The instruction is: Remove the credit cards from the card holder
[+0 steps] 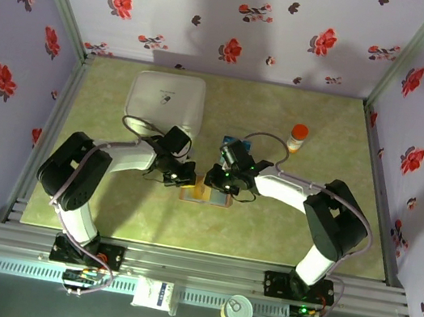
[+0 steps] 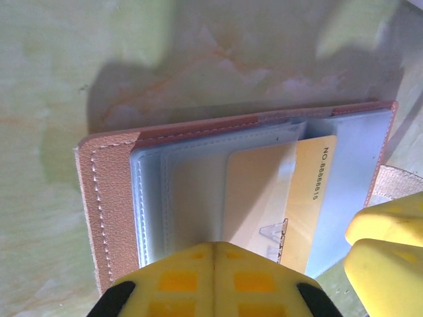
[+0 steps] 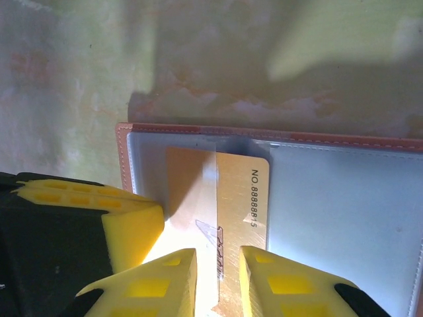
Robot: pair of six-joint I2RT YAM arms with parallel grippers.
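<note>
Card holder [image 2: 106,198] lies open on the bench [image 2: 59,72], between the two hands near its middle. On the left, the left hand [image 2: 213,267] has its fingers together, the tips seemingly pressed on the grey-blue pocket [image 2: 192,191]. A yellow card [image 3: 241,191] sits partly out of that pocket. To the right, the right hand [image 3: 218,267] has its fingers slightly apart, straddling the card's edge; whether they pinch it I cannot tell. Likely risks: the tips skate off the slick card, or the holder drags along if the left press slackens.
</note>
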